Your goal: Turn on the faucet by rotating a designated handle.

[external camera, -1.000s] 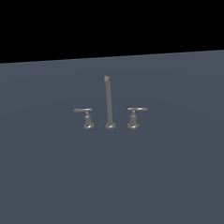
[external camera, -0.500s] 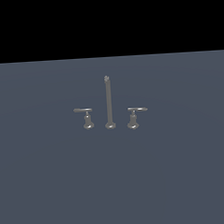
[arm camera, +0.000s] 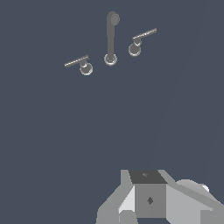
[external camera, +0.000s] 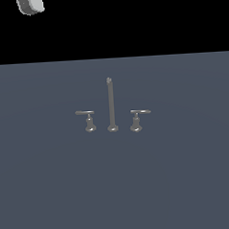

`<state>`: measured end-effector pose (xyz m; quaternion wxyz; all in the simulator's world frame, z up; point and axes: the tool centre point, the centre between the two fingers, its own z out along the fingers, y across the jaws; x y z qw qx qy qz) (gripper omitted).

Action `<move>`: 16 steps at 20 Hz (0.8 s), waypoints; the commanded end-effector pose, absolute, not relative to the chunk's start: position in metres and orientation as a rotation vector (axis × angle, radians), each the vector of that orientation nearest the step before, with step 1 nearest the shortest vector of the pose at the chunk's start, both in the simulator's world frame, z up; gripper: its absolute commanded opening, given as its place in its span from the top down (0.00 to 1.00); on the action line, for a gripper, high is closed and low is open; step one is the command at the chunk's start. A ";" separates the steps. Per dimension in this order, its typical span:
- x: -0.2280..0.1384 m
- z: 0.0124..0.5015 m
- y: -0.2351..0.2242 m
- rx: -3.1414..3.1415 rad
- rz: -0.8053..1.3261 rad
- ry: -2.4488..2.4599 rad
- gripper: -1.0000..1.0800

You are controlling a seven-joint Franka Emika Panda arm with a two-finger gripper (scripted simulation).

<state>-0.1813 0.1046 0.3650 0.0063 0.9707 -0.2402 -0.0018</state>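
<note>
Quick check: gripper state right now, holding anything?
Gripper: cannot be told whether open or closed; only its body shows in the wrist view, far from the faucet and touching nothing.

1. A flat, dark blue-grey surface (external camera: pixel 58 187) carries everything in the scene.
2. The faucet (external camera: pixel 111 107) stands on it: a tall spout post between the handle (external camera: pixel 87 119) and its twin handle (external camera: pixel 138 119), bases apart.

Faucet (external camera: pixel 111 107) dull grey metal, faint sheen on round bases; handle (external camera: pixel 86 119) same brushed-looking metal. Desk (external camera: pixel 116 193) flat matt slate-blue, smooth, untextured. Claw (arm camera: pixel 151 199) matt grey, smooth, plastic-like housing.
</note>
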 end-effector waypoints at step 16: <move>-0.111 0.284 0.150 2.874 -0.008 -1.264 1.00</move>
